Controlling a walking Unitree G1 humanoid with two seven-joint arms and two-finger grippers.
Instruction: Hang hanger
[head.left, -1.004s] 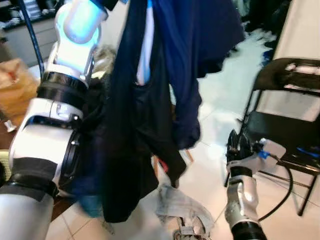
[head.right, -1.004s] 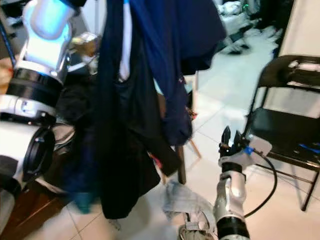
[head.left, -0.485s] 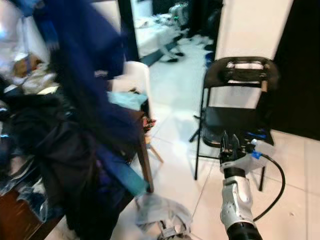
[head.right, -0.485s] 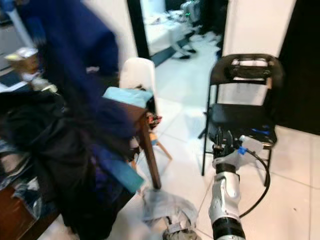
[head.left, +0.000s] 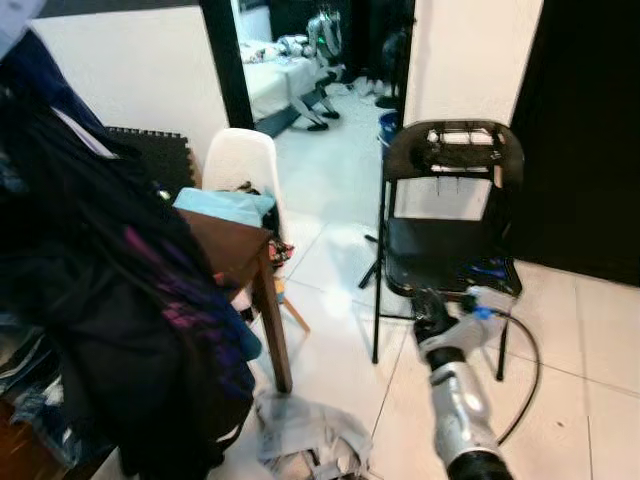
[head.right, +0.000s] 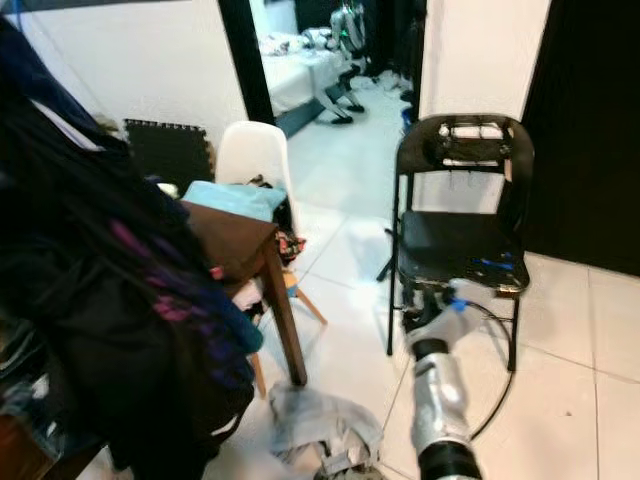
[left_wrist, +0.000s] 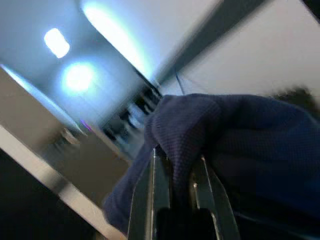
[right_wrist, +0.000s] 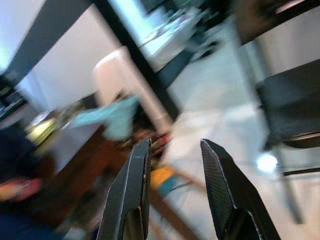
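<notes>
Navy knit fabric (left_wrist: 235, 145) sits clamped between the two fingers of the left gripper (left_wrist: 176, 167), bulging above their tips at twelve o'clock, with ceiling lights beyond at ten; whether a hanger lies inside the cloth cannot be told. Hanging dark garments (head.left: 110, 300), navy and black with a purple-pink print, take up the head views from eight to eleven o'clock. The right gripper (right_wrist: 172, 150) has its fingers apart and holds nothing, held low at five o'clock over pale floor tiles (head.left: 590, 400). Nearby stand a black folding chair (head.left: 450, 215), a brown table (head.left: 235, 250), a white chair (head.left: 240, 165) and crumpled grey cloth (head.left: 305, 440) on the floor.
</notes>
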